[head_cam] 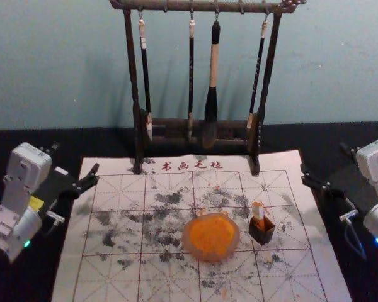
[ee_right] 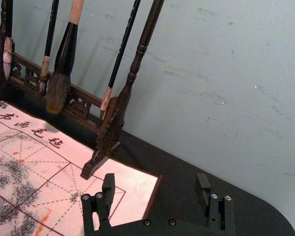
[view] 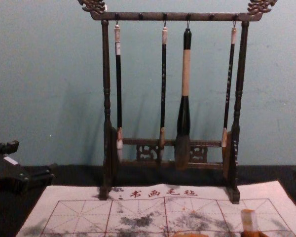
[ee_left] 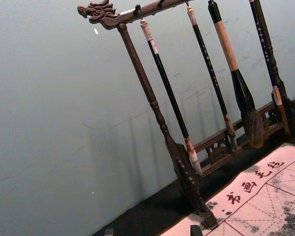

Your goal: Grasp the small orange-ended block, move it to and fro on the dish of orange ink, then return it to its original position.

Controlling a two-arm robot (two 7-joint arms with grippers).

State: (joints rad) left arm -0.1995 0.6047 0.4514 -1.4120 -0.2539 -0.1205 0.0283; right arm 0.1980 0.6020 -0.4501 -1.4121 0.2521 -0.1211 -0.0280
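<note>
Over by the right edge of the mat [head_cam: 70, 283], the right gripper [ee_right: 156, 179] is held with its jaws spread wide, nothing pinched between them; the small block [head_cam: 257, 212] is seated in a dark square holder [head_cam: 262, 233], inward from those jaws and back toward the robot's body, so both a leftward and a backward shift are needed, plus a drop by the look of it. The long axis is pretty much upright, with only its upper part left exposed; a grip from either side of that stub looks like the sensible one, then a straight lift so the holder isn't dragged or tipped. Just to the left of the holder, the dish of orange ink [head_cam: 212, 236] is set on the mat, so the dabbing trip should be short; the wet end could easily be smeared if the block is carried too low. Farther back, the brush rack [view: 172, 17] is stood with brushes hung from it; out past the mat's left edge, the left gripper [head_cam: 75, 157] is parked, also spread and empty, clearly the farther one.
</note>
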